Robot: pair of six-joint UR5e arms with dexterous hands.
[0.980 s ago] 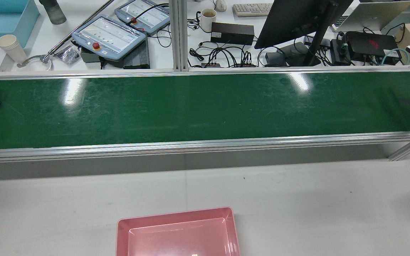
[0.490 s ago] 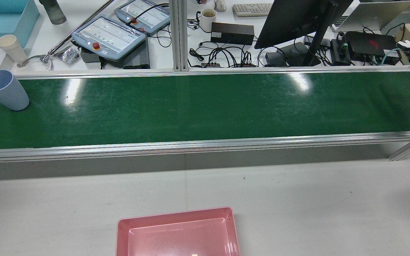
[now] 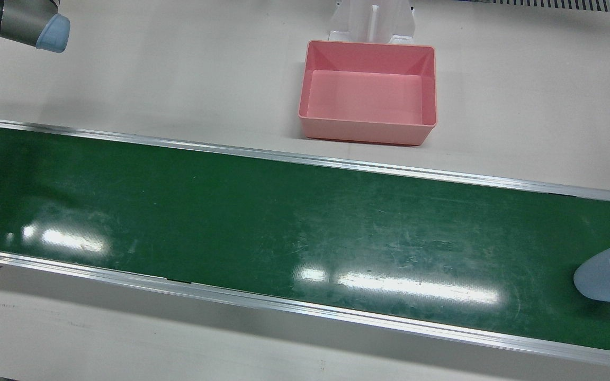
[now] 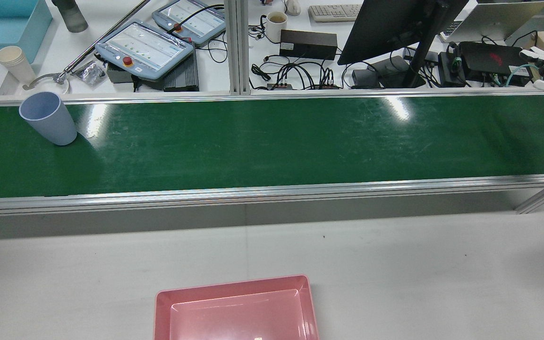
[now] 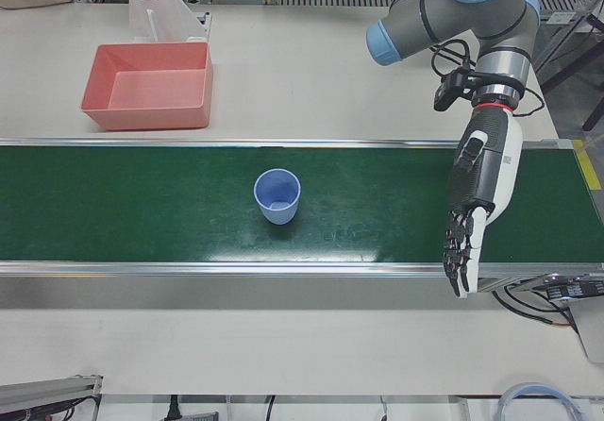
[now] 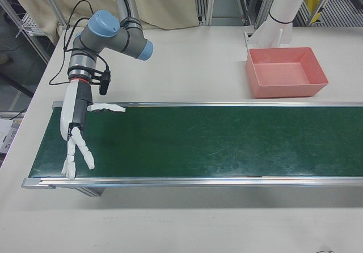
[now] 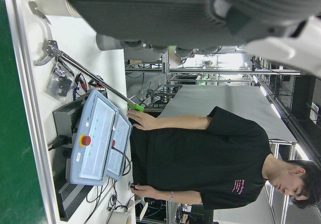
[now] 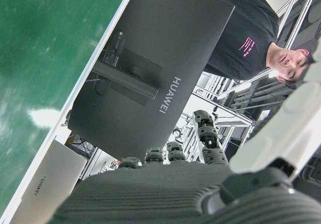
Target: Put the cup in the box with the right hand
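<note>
On the green conveyor belt (image 5: 142, 204), blue cup (image 5: 277, 195) stands upright, mouth up, toward the far end from the right hand, touching nothing. Right hand (image 6: 75, 133) hangs over the opposite belt end, fingers (image 6: 85, 148) spread apart, holding nothing. Left hand (image 5: 477, 204) hovers over its belt end, fingers extended and slightly apart, empty, well apart from cup. Pink box (image 3: 368, 91) sits empty on the white table (image 3: 178, 79) beside the belt, mid-station.
</note>
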